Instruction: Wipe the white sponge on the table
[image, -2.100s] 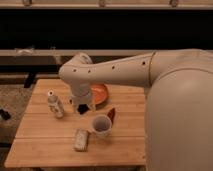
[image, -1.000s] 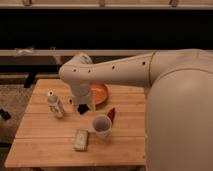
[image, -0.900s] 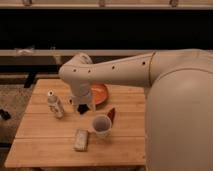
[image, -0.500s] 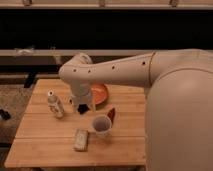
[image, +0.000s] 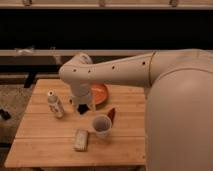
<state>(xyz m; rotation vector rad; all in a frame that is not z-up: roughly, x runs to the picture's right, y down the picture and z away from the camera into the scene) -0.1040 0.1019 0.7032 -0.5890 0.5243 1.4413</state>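
My gripper hangs over the middle of the table, just in front of the orange plate, between the upright white bottle and the white cup. It is spread part way. The white sponge lies flat near the table's front edge, just beside the cup and apart from my gripper.

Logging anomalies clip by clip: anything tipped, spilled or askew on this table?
Nothing stands out. The white sponge lies flat near the front edge of the table, the white cup and white bottle stand upright, no spill shows. The gripper hangs by the orange plate.
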